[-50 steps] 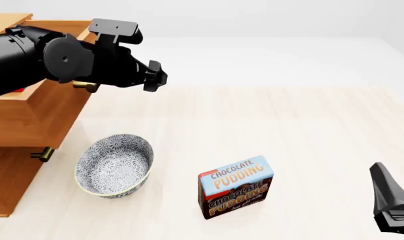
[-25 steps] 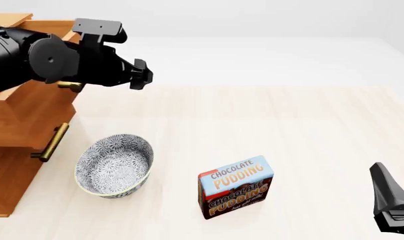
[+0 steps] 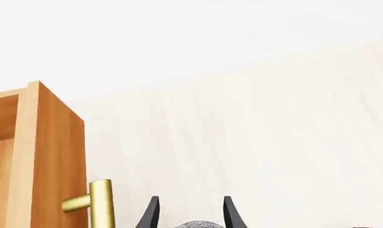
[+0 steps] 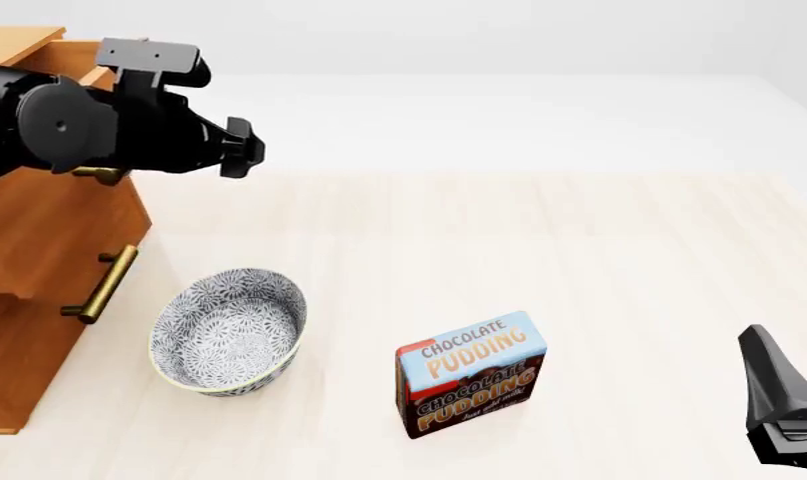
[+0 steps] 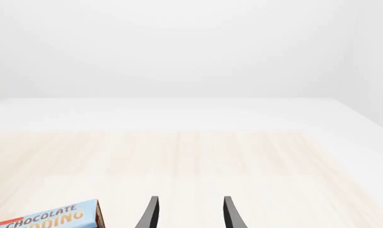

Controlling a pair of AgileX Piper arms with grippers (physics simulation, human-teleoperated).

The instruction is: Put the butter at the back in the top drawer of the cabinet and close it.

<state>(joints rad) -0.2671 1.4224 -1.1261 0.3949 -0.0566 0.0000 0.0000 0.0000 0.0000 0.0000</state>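
A simulated tabletop test scene, not a real room: a pale wood-grain table [image 4: 577, 250] ends against blank white with no walls or furnishings. Household props stand in for a kitchen: a wooden cabinet [image 4: 43, 250], a patterned bowl [image 4: 227, 330] and a Chocolate Pudding box [image 4: 471, 373].

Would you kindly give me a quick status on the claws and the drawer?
Both claws open, empty: left claw beside the top drawer, right claw low near the pudding box. Drawer not fully shut. Butter not visible. Bowl clear of the drawer.
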